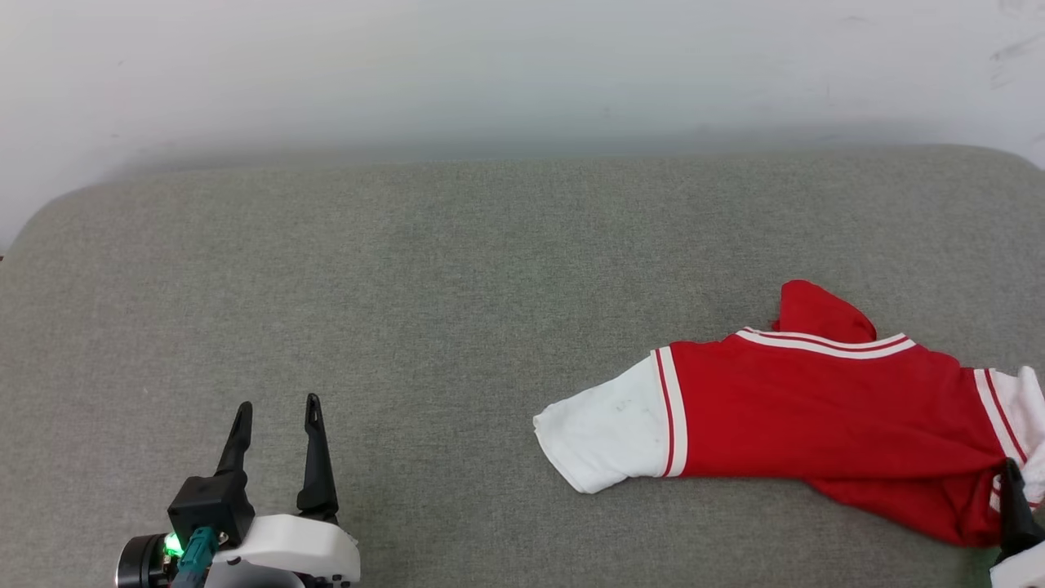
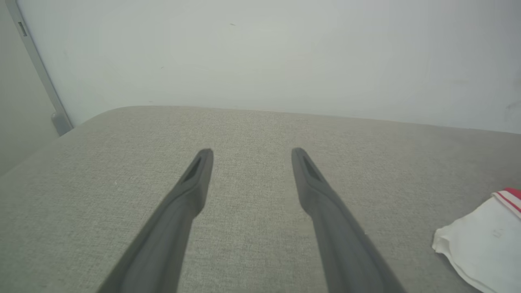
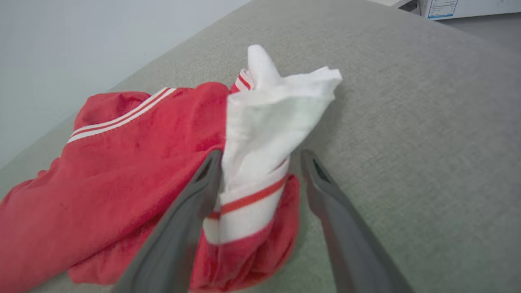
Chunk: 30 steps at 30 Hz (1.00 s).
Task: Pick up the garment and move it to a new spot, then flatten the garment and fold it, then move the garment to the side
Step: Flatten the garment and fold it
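The garment [image 1: 816,408], a red T-shirt with white sleeves and striped trim, lies crumpled at the right of the grey cushion [image 1: 457,286]. One white sleeve points left, and its tip shows in the left wrist view [image 2: 480,244]. My right gripper [image 3: 262,154] stands open around the other bunched white sleeve of the garment [image 3: 134,162]. The cloth touches the left finger and stands apart from the right one. In the head view the right gripper [image 1: 1016,490] shows as one dark finger at the shirt's right end. My left gripper [image 1: 277,404] is open over bare cushion at the lower left, with nothing between its fingers [image 2: 252,152].
A white wall [image 1: 522,73] runs behind the cushion's rounded far edge. A grey metal strip [image 2: 36,69] runs down the wall by the cushion's left corner. A white box [image 3: 468,8] stands on the floor beyond the cushion's right end.
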Tool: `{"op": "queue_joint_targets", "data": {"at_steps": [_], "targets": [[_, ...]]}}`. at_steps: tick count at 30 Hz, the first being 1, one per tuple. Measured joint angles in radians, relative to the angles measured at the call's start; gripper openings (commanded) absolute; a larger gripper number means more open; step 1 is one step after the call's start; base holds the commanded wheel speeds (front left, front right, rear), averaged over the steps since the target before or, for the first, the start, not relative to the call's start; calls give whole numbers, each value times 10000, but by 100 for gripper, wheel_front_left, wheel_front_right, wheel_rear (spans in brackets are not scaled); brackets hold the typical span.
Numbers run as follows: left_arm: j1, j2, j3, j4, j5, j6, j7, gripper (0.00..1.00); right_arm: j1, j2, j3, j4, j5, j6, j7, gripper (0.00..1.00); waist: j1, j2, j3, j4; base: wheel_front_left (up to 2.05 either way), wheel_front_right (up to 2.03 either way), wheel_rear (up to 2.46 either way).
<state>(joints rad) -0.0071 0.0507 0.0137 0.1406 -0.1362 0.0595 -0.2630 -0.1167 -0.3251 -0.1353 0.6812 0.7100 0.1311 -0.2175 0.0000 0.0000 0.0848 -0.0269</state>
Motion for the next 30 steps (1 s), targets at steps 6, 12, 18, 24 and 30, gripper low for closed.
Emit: {"op": "queue_joint_targets", "data": {"at_steps": [6, 12, 18, 24, 30], "targets": [[88, 0, -36, -48, 0, 0, 0, 100, 46, -6, -1110, -848, -1563, 0, -395, 100, 0, 0, -187, -89, 0, 0, 0], [192, 0, -92, -178, 161, -75, 0, 100, 163, 587, -2531, -3126, -3810, 0, -451, 100, 0, 0, -321, -137, 0, 0, 0], [24, 10, -144, -330, 474, -353, 0, 100, 285, 1549, -2566, -5639, -5329, 0, -458, 100, 0, 0, -454, -79, 0, 0, 0], [-713, 270, -249, -399, 725, -771, 0, 100, 671, 2412, -1712, -7484, -6341, 0, -456, 100, 0, 0, -456, -15, 0, 0, 0], [-1855, 692, -673, -140, 823, -1396, 0, 100, 1240, 2669, -535, -8008, -6589, 2, -458, 100, 0, 0, -353, 10, 0, 0, 0]]}}
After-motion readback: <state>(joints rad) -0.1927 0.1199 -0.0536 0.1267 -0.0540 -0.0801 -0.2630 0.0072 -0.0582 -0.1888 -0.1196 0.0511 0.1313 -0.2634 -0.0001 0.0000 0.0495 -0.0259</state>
